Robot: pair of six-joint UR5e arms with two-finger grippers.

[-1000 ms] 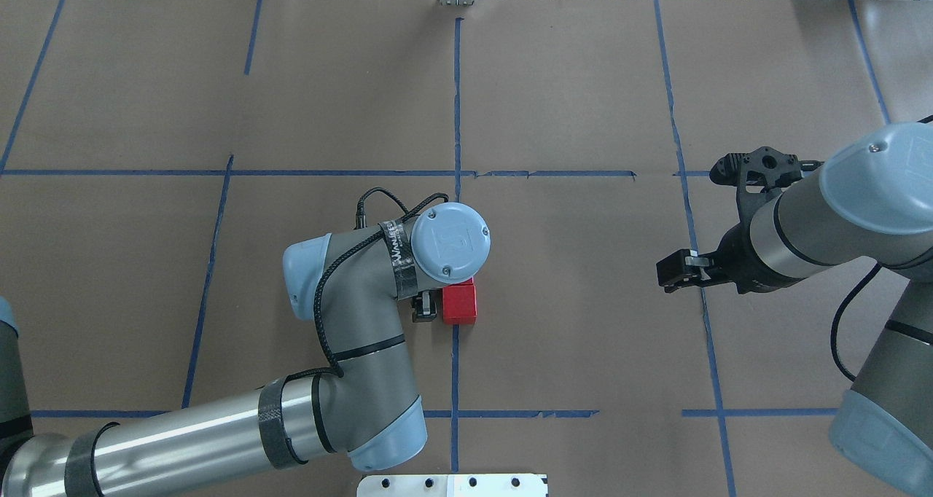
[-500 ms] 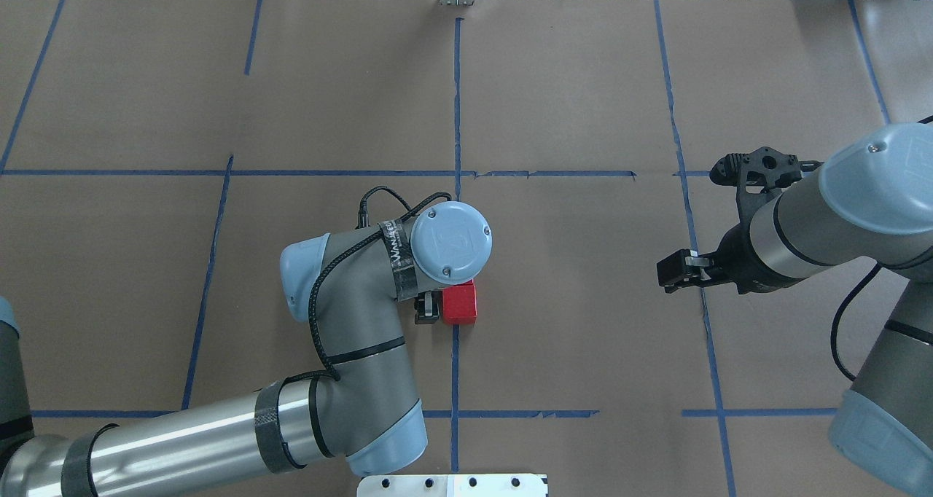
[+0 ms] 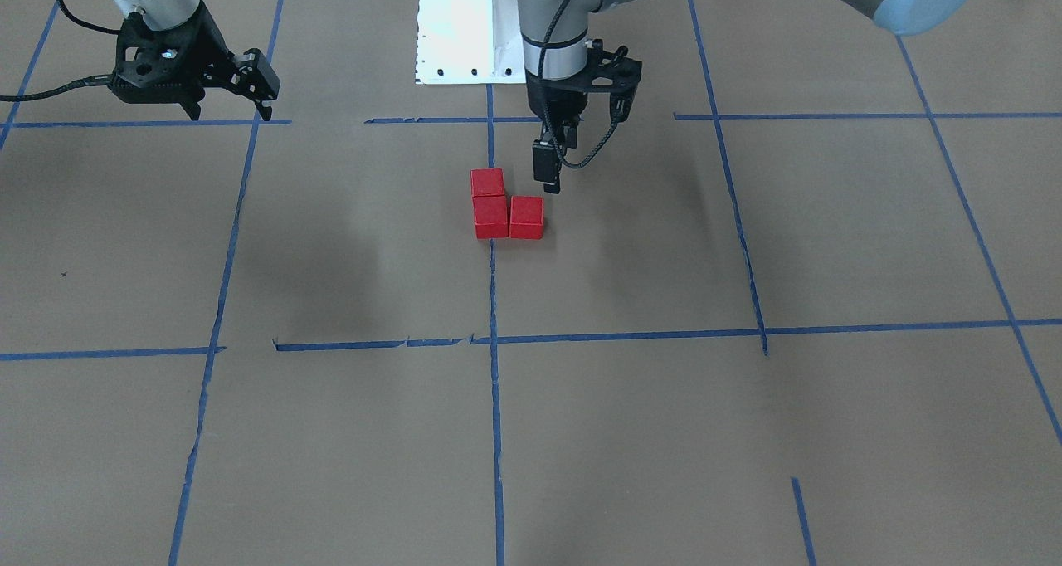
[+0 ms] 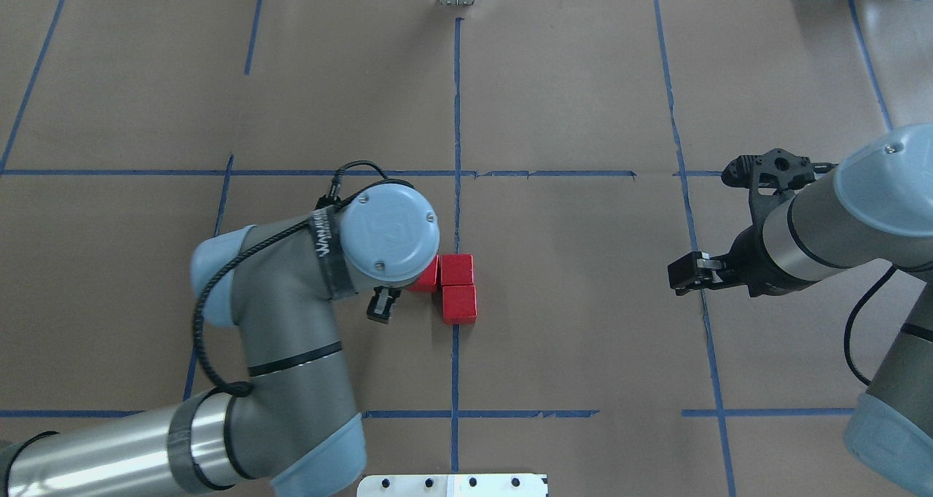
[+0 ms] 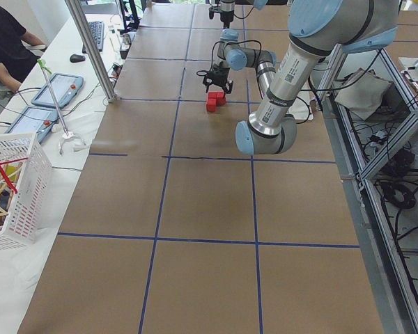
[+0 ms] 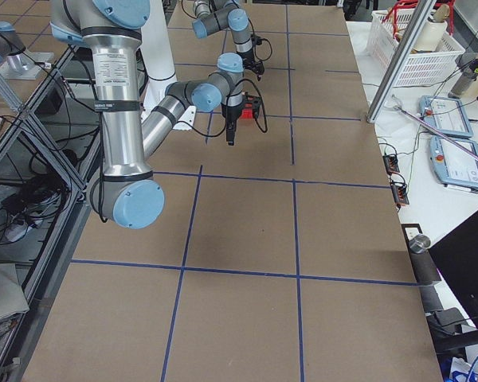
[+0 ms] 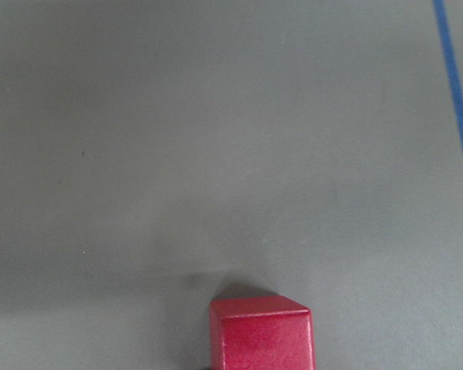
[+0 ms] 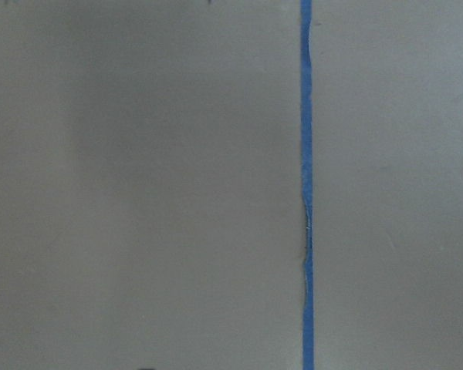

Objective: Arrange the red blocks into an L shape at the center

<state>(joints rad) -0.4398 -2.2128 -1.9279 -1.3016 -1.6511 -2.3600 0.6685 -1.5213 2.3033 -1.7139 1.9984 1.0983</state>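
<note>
Now we are hovering the left fingers beside the L-shaped red blocks; they are wide open.

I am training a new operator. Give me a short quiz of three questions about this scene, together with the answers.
1. True or false: one of the red blocks lies on top of another.
2. Fill in: the right gripper holds ___.
3. Which is nearest the blocks? A. the left gripper B. the right gripper C. both equally near
Key: 1. false; 2. nothing; 3. A
</note>
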